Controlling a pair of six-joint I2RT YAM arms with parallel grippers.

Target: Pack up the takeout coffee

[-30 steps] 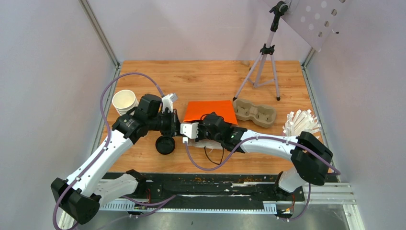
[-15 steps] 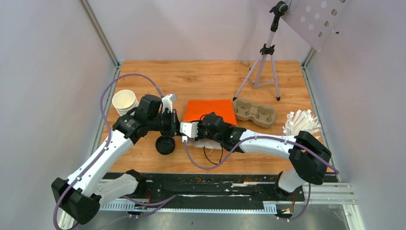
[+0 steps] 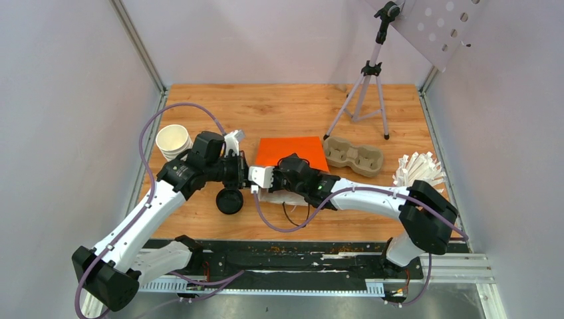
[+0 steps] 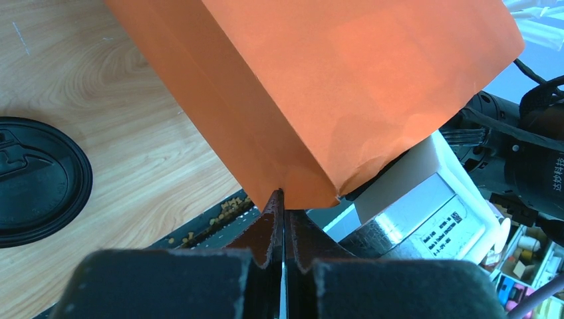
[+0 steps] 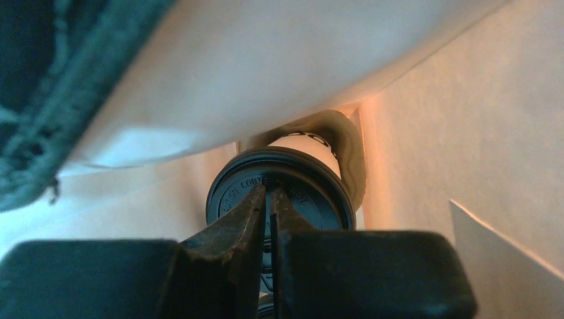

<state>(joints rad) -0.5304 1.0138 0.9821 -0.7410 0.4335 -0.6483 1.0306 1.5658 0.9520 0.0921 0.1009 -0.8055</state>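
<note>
The orange paper bag (image 3: 292, 153) lies on the wooden table, and it fills the top of the left wrist view (image 4: 319, 86). My left gripper (image 4: 284, 199) is shut on the bag's lower corner edge; from above it sits at the bag's left side (image 3: 243, 174). My right gripper (image 3: 258, 179) reaches in from the right, against the left one. In the right wrist view it is surrounded by white paper walls with an orange glow. The takeout coffee (image 5: 282, 189) faces the camera with its black lid, and the right gripper (image 5: 269, 191) is slightly open in front of that lid. A brown cardboard edge (image 5: 349, 156) curves behind the cup.
A loose black lid (image 3: 229, 201) lies just in front of the left gripper. A stack of lidless white cups (image 3: 173, 141) stands at the left, a cardboard cup carrier (image 3: 356, 155) right of the bag, white packets (image 3: 418, 169) at the far right, and a tripod (image 3: 364, 86) behind.
The right arm has shifted slightly left and away from me, toward the left gripper. The left arm and the bag have barely moved.
</note>
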